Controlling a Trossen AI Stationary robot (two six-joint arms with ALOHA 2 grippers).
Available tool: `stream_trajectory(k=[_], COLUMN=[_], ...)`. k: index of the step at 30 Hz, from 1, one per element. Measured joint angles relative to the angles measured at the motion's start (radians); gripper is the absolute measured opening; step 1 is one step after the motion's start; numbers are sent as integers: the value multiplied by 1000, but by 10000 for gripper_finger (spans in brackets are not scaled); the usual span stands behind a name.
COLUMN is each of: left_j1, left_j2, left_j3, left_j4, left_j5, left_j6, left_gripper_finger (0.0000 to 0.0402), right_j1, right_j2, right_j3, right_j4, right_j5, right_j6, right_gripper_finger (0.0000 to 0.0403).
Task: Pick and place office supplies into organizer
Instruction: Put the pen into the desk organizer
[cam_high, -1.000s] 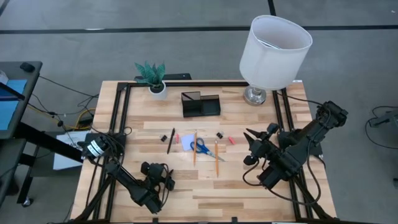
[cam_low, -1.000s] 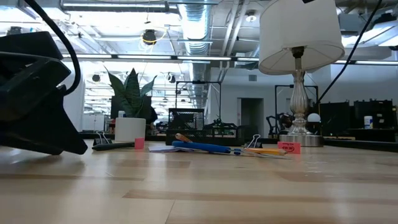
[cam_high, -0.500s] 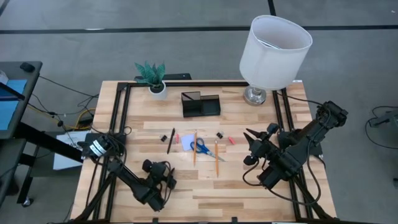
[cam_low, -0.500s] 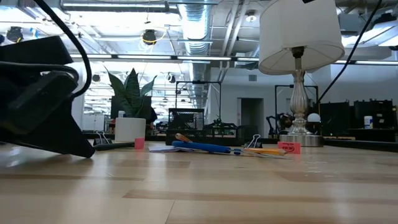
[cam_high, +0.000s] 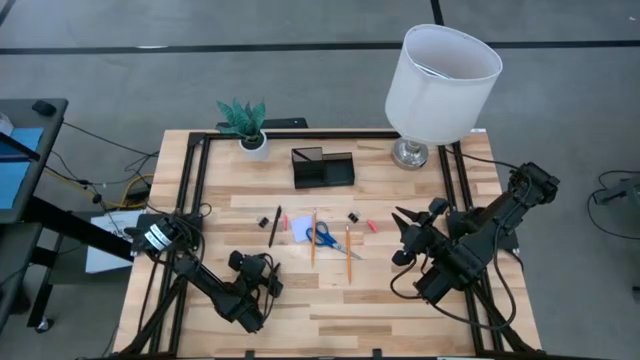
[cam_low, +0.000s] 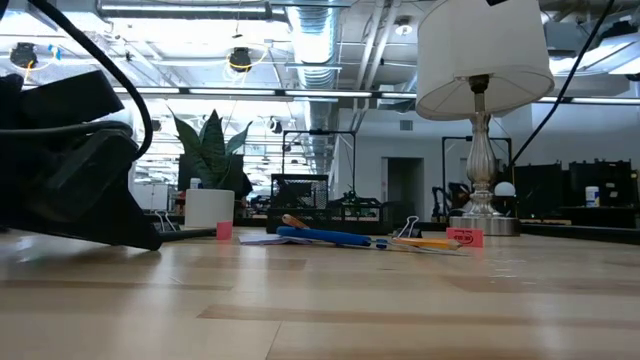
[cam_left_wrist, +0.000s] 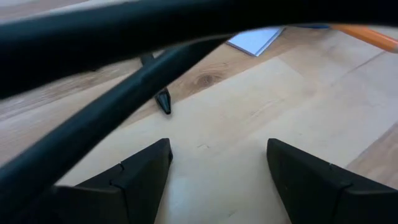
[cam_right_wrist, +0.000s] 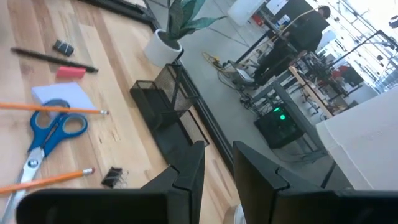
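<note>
With its fingers spread wide, the left pincer hangs low over the counter near the black pen, probably its target; lower squarely astride the barrel before closing.

Around my light wooden worktop the floor is grey. A white-shaded lamp and a potted plant stand at its far edge. Beyond, I see ceiling ducts, bright strip lights and dark equipment racks.
</note>
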Motion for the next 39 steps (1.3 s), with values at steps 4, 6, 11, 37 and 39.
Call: stream_trajectory(k=[4,6,11,37,39], left_j1=[1,1,1,74,75], left_j2=[0,-1,0,1,1], left_j3=[0,0,0,-3,-3], left_j4=[-2,-6,-8,-160,-145], left_j5=[6,20,27,77,76], left_j6=[6,7,7,-74,-68], left_gripper_finger=[263,263,263,264,264], right_j1=[0,0,0,-15,-16], right_j2=[0,0,0,0,0], right_j3=[0,0,0,0,0], right_j4=[-3,-4,-4,-4,-4], right_j5=[-32,-48,-69,-66,-66], right_j6=[-60,-102,-223,-296,-301], right_gripper_finger=[77,77,77,77,77])
